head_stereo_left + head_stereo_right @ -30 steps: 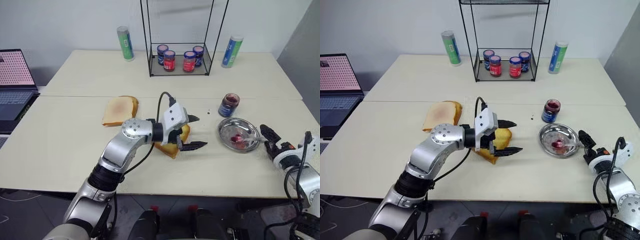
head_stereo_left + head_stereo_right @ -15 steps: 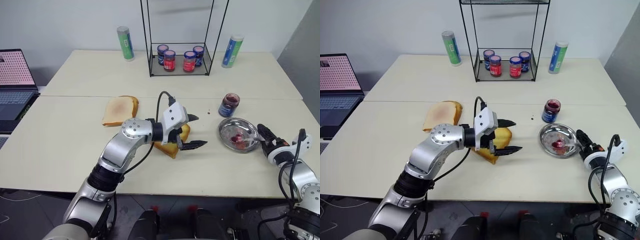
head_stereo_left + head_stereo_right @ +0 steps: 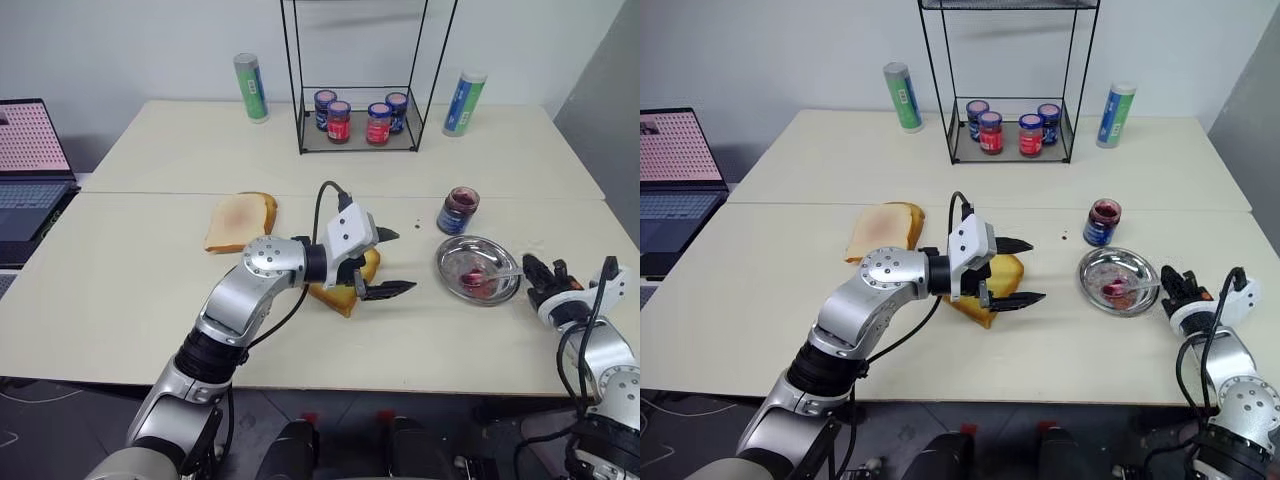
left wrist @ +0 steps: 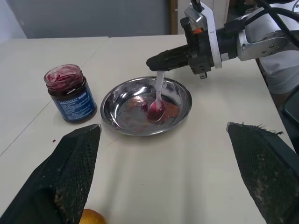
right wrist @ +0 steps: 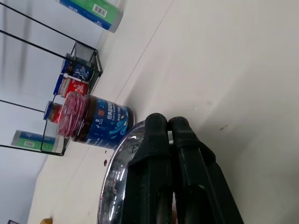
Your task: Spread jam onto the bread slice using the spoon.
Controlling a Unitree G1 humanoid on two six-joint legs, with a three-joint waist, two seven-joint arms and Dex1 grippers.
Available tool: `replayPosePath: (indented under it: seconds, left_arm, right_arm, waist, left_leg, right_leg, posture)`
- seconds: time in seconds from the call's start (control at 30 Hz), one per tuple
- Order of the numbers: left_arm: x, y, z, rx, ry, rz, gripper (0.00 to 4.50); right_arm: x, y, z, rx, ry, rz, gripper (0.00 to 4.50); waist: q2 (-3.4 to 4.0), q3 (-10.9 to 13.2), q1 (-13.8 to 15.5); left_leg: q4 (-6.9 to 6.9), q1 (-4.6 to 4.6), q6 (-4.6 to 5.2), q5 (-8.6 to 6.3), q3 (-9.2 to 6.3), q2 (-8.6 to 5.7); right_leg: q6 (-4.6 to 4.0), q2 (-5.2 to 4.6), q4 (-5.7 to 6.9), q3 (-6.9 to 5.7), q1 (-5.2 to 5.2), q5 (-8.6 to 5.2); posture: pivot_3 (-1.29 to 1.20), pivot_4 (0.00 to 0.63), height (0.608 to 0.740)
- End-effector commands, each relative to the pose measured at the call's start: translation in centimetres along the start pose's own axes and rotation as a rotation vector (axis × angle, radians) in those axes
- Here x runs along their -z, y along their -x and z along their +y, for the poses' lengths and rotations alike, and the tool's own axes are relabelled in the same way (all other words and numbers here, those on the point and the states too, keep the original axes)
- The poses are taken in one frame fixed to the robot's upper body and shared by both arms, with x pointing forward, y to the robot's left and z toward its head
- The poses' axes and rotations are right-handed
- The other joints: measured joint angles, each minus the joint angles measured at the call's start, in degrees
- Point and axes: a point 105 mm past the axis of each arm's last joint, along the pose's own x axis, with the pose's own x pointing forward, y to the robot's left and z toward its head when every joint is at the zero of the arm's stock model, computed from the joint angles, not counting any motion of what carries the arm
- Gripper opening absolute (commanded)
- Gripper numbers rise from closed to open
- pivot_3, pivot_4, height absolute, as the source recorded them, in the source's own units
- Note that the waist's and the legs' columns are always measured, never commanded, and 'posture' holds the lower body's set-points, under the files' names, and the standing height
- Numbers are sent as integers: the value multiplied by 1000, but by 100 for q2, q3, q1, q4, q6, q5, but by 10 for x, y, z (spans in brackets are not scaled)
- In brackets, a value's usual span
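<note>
The right gripper sits at the rim of the round steel dish, its two black fingers pinched together on the handle of the small silver spoon, whose jam-smeared bowl rests inside the dish. Just beside the dish stands the clear glass jar of dark red jam with its blue label. Further from the dish, the left gripper hangs over the golden-yellow bread slice, jaws spread wide, holding nothing.

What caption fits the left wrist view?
Right claw shut on the spoon handle, bowl resting in the steel dish.
</note>
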Motion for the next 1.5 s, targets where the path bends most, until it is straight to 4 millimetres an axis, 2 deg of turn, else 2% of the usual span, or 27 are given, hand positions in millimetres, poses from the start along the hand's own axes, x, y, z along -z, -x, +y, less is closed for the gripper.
replayPosePath:
  seconds: [0.03,0.1,0.2,0.3,0.37,0.43,0.5,0.67,0.77,0.87,1.1,1.23,1.5]
  left_arm:
    - [-11,5,6,-23,-42,-27,4500]
    - [-9,6,7,-25,-48,-23,4500]
    - [-9,10,15,-61,-43,-27,4500]
    - [-10,13,19,-80,-17,-40,4500]
    - [-9,16,22,-83,-13,-41,4500]
    - [-10,19,34,-120,-24,-46,4500]
    - [-16,20,45,-160,-30,-65,4500]
    - [-22,20,58,-200,-41,-89,4500]
    - [-22,19,59,-204,-51,-89,4500]
    - [-24,18,57,-208,-54,-94,4500]
    - [-21,21,53,-218,-54,-82,4500]
    - [-21,20,54,-221,-63,-74,4500]
    - [-27,14,54,-203,-72,-83,4500]
  right_arm:
    - [-7,5,5,-17,38,-10,12]
    - [-9,5,9,-35,57,-10,12]
    - [-22,5,48,-163,212,-4,12]
    - [-35,2,74,-222,268,-19,12]
    - [-53,-6,99,-266,296,-57,12]
    - [-65,-16,135,-349,332,-75,12]
    - [-69,-24,160,-403,358,-74,12]
    - [-66,-45,192,-463,429,-72,12]
    - [-60,-54,197,-474,495,-72,12]
    - [-55,-65,189,-450,589,-72,12]
    - [-70,-74,182,-420,608,-136,12]
    - [-72,-76,178,-402,676,-154,12]
    - [-48,-82,177,-424,890,-144,12]
  waist:
    - [0,0,-1]
    - [0,0,-1]
    - [11,5,-4]
    - [16,6,-16]
    - [16,6,-29]
    - [17,6,-51]
    - [15,7,-46]
    - [8,7,-25]
    - [7,7,-18]
    - [6,8,0]
    - [6,8,-11]
    - [6,8,-21]
    - [6,8,-22]
  left_leg:
    - [0,-1,0,0,0,0]
    - [0,0,0,0,1,0]
    - [0,0,0,0,1,-1]
    - [0,-4,1,0,21,-2]
    - [0,-3,1,0,23,-1]
    - [0,-3,1,1,31,-1]
    - [1,-1,1,1,34,0]
    - [-2,-13,2,1,27,-1]
    - [-2,-19,0,2,32,-2]
    - [0,-27,-1,3,30,-1]
    - [0,-27,-4,5,43,-1]
    - [-1,-25,-6,5,59,-1]
    - [0,-24,-6,5,77,-1]
  right_leg:
    - [0,0,0,0,0,0]
    - [0,0,0,1,0,0]
    - [0,0,0,1,-1,0]
    - [1,1,4,19,-13,1]
    - [1,4,3,19,-13,1]
    - [2,4,5,25,-16,1]
    - [2,4,6,26,-16,1]
    - [2,2,-4,13,-20,1]
    - [2,-10,-7,18,-24,2]
    - [2,-12,-3,20,-35,2]
    - [4,-10,3,33,-45,3]
    - [4,-6,6,49,-52,4]
    - [11,-6,6,67,-60,8]
  posture:
    - [0,150,740]
    - [0,150,740]
    - [0,150,740]
    - [0,150,740]
    - [0,150,740]
    - [0,150,740]
    - [0,150,740]
    - [0,150,740]
    - [0,150,740]
    - [0,150,740]
    - [0,150,740]
    - [0,150,740]
    - [0,150,740]
